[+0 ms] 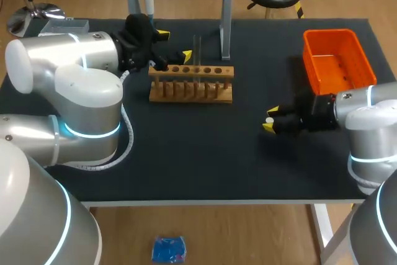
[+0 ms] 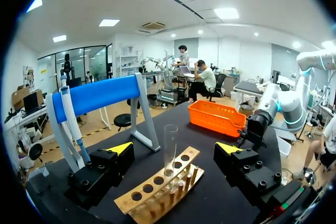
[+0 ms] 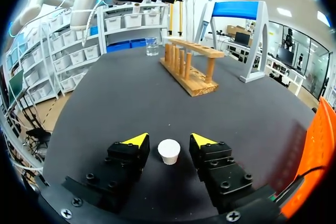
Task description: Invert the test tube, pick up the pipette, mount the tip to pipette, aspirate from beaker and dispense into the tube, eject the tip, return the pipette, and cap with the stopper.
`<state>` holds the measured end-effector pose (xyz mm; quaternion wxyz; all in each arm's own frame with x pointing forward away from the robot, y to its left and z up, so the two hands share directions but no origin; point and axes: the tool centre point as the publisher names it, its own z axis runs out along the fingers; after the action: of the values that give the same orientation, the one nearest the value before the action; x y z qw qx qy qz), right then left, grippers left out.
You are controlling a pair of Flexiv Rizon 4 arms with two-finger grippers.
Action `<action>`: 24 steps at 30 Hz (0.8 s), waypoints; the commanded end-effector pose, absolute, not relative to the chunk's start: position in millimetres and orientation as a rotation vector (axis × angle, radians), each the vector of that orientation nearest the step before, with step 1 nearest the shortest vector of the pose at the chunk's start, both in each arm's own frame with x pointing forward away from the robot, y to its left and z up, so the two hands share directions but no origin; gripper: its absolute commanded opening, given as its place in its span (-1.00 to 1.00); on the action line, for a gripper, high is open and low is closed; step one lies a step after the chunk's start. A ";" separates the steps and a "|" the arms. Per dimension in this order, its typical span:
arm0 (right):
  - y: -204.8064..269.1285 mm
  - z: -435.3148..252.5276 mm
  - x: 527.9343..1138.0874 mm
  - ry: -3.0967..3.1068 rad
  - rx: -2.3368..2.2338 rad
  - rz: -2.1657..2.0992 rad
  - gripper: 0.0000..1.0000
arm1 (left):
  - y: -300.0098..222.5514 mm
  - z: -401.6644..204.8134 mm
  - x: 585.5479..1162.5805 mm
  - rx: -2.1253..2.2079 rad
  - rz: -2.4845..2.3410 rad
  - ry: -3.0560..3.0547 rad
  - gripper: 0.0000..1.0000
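Reading left gripper [image 2: 174, 148] first: fingers wide, nothing held, the test tube [image 2: 170, 150] beyond the fingertips, not between them; tube stands upright in a hole of the wooden rack [image 2: 160, 184], mouth up as far as I can tell. Right gripper [image 3: 169, 140] is well off the rack's right end, low over the table [image 1: 205, 166]; fingers apart, white stopper [image 3: 169, 151] sits on the table between them with a gap on each side, so not gripped. Pipette [image 2: 71, 124] hangs on the blue stand [image 2: 100, 94] just behind the rack, untouched; beaker [image 3: 151, 46] past the rack's left end, not visible in the head view; orange bin [image 1: 338, 60] right of the rack, well apart.

Progress, my judgement: all but the capping looks done; can't confirm. Left to do: stopper pickup, cap; stopper at the right gripper looks staged for capping only.
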<state>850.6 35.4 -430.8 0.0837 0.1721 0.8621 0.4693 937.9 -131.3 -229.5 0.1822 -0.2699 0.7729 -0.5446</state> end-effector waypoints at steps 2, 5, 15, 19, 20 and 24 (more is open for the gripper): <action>35.9 -430.1 850.5 2.561 0.518 1.404 -0.03 | -132.2 -230.6 938.0 -0.762 -1.541 2.177 1.00; 35.7 -429.8 850.3 2.557 0.520 1.404 -0.07 | -132.2 -230.6 938.0 -0.762 -1.541 2.177 1.00; 33.8 -430.1 848.1 2.555 0.524 1.407 -0.10 | -132.2 -230.6 938.0 -0.762 -1.541 2.177 1.00; 32.5 -430.4 847.8 2.553 0.528 1.405 -0.11 | -132.2 -230.6 938.0 -0.762 -1.541 2.177 1.00; 32.4 -430.5 847.8 2.552 0.528 1.404 -0.11 | -132.2 -230.6 938.0 -0.762 -1.541 2.177 1.00; 31.6 -430.4 848.4 2.548 0.529 1.400 -0.10 | -132.2 -230.6 938.0 -0.762 -1.541 2.177 1.00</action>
<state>850.1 32.2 -431.2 0.0909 0.1777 0.8592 0.4711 937.9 -131.3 -229.5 0.1822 -0.2699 0.7729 -0.5446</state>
